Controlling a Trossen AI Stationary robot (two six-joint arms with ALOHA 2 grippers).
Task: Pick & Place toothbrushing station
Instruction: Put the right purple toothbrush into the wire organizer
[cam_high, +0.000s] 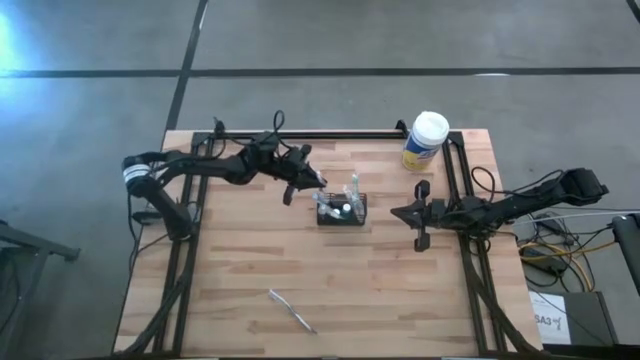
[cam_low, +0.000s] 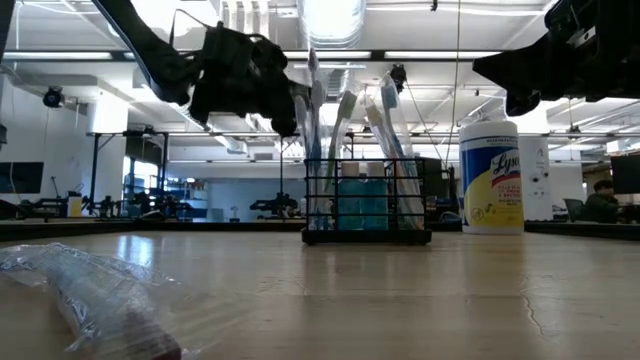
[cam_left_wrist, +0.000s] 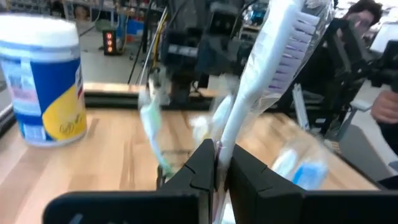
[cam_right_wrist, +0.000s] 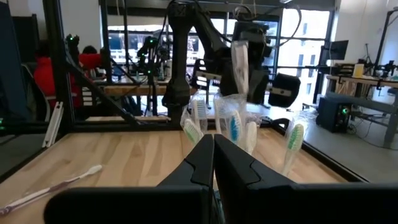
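The toothbrushing station (cam_high: 341, 210), a small black wire caddy, stands mid-table with several toothbrushes upright in it (cam_low: 365, 205). My left gripper (cam_high: 312, 185) hovers at the caddy's far-left corner, shut on a white toothbrush in clear wrapping (cam_left_wrist: 273, 56). The same brush shows above the caddy in the right wrist view (cam_right_wrist: 240, 65). My right gripper (cam_high: 395, 212) waits to the right of the caddy, shut on nothing, pointing at it (cam_right_wrist: 213, 162). My left gripper pinches the wrapped toothbrush's white handle (cam_left_wrist: 224, 140) between its two fingers, some way below the bristle head (cam_left_wrist: 297, 31). The fingers come in level from the table's left and lie across the handle. The brush stands nearly upright, head up; its lower end is hidden.
A yellow canister with a white lid (cam_high: 425, 140) stands at the table's far right. A loose toothbrush (cam_high: 292, 310) lies near the front edge, left of centre. The low view shows a clear-wrapped packet (cam_low: 90, 290) close to the camera. Bare wood lies between caddy and front edge.
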